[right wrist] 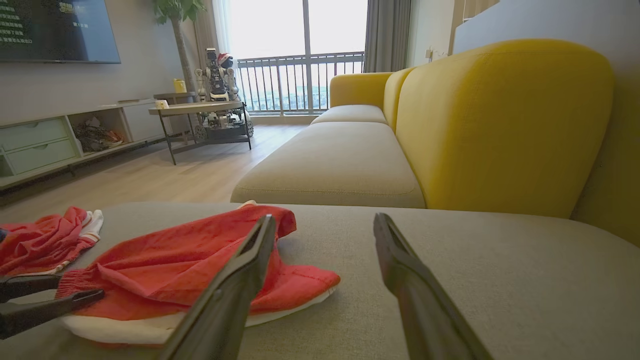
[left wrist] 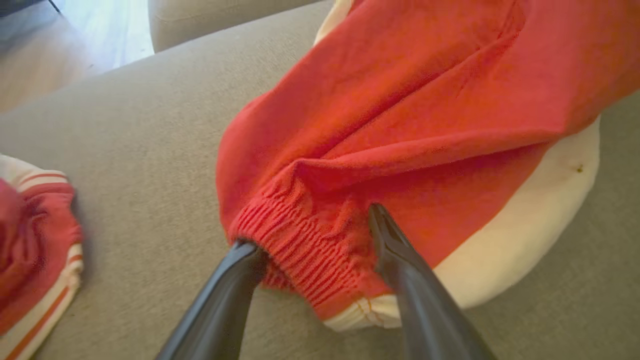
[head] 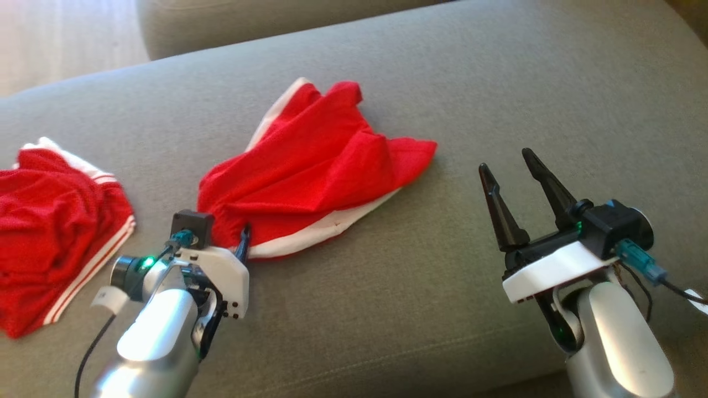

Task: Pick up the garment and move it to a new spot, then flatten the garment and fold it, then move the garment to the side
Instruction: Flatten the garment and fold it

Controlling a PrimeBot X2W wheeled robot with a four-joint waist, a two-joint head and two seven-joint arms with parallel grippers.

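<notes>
The garment (head: 315, 160) is a pair of red shorts with white trim, lying rumpled on the middle of the grey sofa cushion (head: 442, 83). Its ribbed red waistband (left wrist: 305, 245) points toward me. My left gripper (head: 224, 235) is at that waistband, and in the left wrist view its two dark fingers (left wrist: 395, 250) stand apart, one on each side of the gathered band (left wrist: 310, 230), open. My right gripper (head: 504, 159) hovers open over bare cushion to the right of the garment (right wrist: 190, 260), with nothing between its fingers (right wrist: 324, 217).
A second red garment with white stripes (head: 50, 221) lies crumpled at the cushion's left end. A yellow sofa back (right wrist: 500, 125) rises on one side. Beyond the cushion are another seat (right wrist: 340, 165), wooden floor (right wrist: 150, 175) and a low table (right wrist: 200, 107).
</notes>
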